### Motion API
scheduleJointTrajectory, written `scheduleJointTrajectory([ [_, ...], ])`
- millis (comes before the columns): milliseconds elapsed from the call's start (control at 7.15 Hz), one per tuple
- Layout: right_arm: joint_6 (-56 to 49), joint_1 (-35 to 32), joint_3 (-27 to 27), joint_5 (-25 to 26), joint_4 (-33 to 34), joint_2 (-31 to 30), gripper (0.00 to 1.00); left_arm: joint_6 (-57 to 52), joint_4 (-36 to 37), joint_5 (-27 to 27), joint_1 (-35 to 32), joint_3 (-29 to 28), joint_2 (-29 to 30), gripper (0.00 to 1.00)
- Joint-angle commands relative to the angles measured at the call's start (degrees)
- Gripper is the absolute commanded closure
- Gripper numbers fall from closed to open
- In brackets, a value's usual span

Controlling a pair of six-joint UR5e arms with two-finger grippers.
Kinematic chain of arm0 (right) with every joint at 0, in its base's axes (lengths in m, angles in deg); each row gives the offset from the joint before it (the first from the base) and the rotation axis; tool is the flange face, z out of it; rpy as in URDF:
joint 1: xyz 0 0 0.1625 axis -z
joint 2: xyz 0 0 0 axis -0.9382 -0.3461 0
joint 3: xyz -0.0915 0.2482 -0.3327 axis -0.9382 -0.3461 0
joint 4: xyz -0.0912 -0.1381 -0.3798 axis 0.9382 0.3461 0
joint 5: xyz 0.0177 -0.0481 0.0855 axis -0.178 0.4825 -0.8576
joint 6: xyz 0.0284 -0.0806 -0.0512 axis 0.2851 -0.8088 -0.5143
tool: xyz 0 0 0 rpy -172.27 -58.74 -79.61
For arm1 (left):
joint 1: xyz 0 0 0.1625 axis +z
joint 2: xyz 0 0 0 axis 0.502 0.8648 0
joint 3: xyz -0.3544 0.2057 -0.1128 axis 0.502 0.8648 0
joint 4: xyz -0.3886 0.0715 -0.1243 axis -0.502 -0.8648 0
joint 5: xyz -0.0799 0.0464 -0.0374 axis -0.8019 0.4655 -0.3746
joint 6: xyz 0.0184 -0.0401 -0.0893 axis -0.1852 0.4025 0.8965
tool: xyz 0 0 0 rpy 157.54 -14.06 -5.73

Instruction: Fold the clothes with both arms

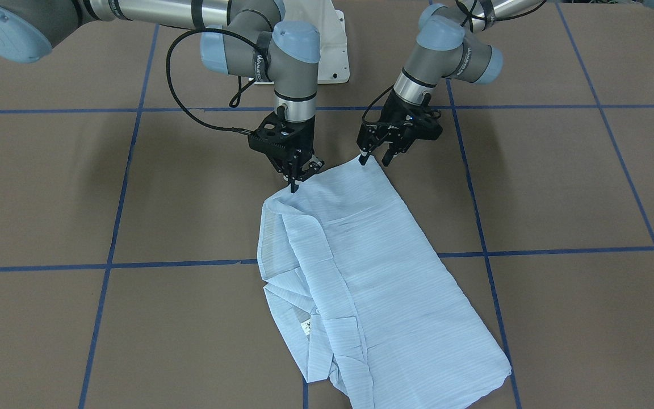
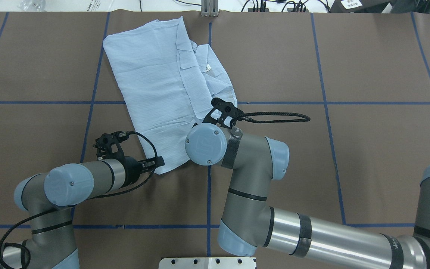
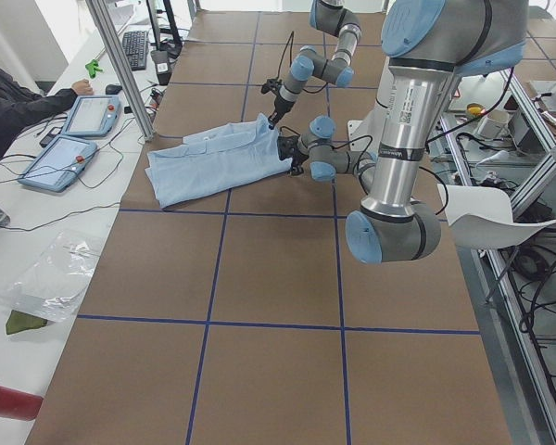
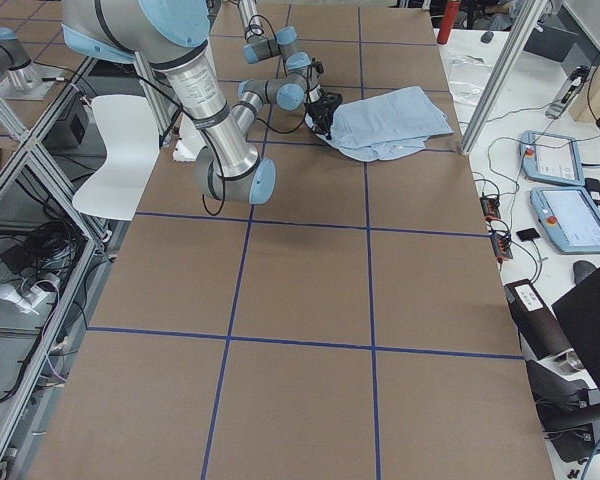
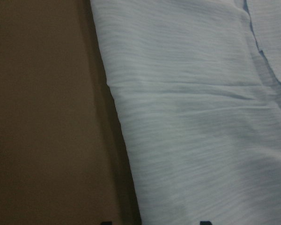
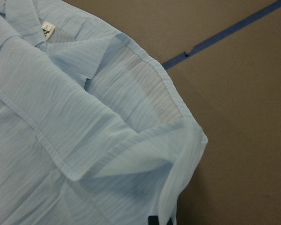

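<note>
The shirt [image 2: 155,78], thin, semi-sheer, finely striped pale blue cloth folded into a rough oblong with its neck label [image 1: 306,328] showing, lies flat on the brown table [image 2: 349,149], left of the middle and reaching toward the far edge. At its near edge the right gripper [image 1: 294,184] pinches the hem between closed fingers. The left gripper [image 1: 375,161] holds its fingers spread at the near left corner.
</note>
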Motion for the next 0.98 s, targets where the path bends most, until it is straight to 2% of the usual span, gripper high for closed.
scheduleJointTrajectory([
  [0,0.00,0.00,0.01,0.00,0.00,-0.03,1.00,0.03,0.10,0.21,0.39,0.00,0.79,0.43],
  [140,0.00,0.00,0.01,0.00,0.00,-0.03,1.00,0.03,0.19,0.22,0.39,-0.18,0.79,0.48],
  [420,0.00,-0.09,0.09,0.00,-0.09,-0.03,1.00,0.03,1.33,0.30,0.48,-0.09,0.79,0.48],
  [560,0.00,0.00,0.09,0.00,-0.09,-0.03,1.00,0.03,1.33,0.30,0.48,-0.09,0.71,0.53],
  [699,0.00,-0.09,0.09,-0.09,-0.09,-0.03,1.00,0.03,1.33,0.30,0.65,-0.09,0.71,0.82],
  [839,-0.09,0.00,0.09,-0.09,-0.09,-0.03,1.00,-0.05,1.42,0.48,1.00,-0.09,0.62,1.00],
])
